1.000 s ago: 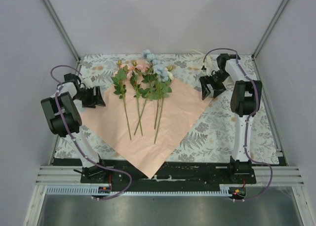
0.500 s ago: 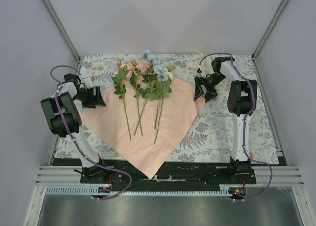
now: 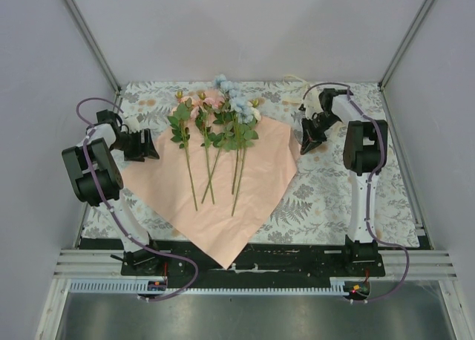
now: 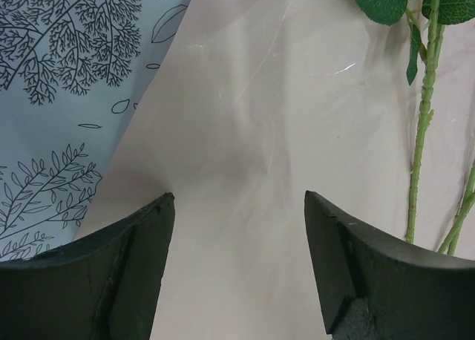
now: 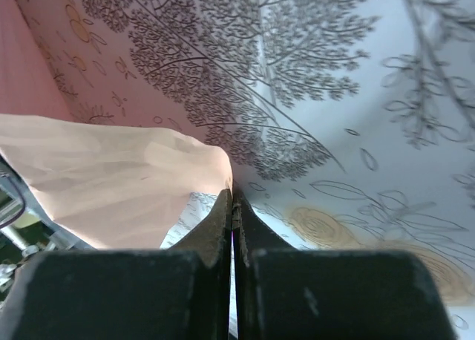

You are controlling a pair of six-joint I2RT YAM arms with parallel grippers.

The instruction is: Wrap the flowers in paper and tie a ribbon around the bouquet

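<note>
The salmon-pink paper (image 3: 223, 199) lies as a diamond on the tablecloth. The flowers (image 3: 219, 125) rest on it, blooms to the back and stems toward me. My right gripper (image 3: 303, 143) is shut on the paper's right corner, which is raised off the cloth. In the right wrist view the paper (image 5: 111, 184) runs into the shut right gripper (image 5: 232, 195). My left gripper (image 3: 152, 145) stands open at the paper's left corner. Its wrist view shows the paper (image 4: 260, 132) lying flat under the left gripper (image 4: 239, 206), with a green stem (image 4: 423, 132) to the right. A thin cream ribbon (image 3: 292, 79) lies at the back edge. No wrapped bouquet is in view.
The printed floral tablecloth (image 3: 334, 199) covers the table. Grey walls and metal frame posts (image 3: 89, 36) close in the back and sides. The arm bases sit on a black rail (image 3: 252, 260) at the near edge.
My right gripper has shut on the paper's right corner. The left arm and the flowers have not moved.
</note>
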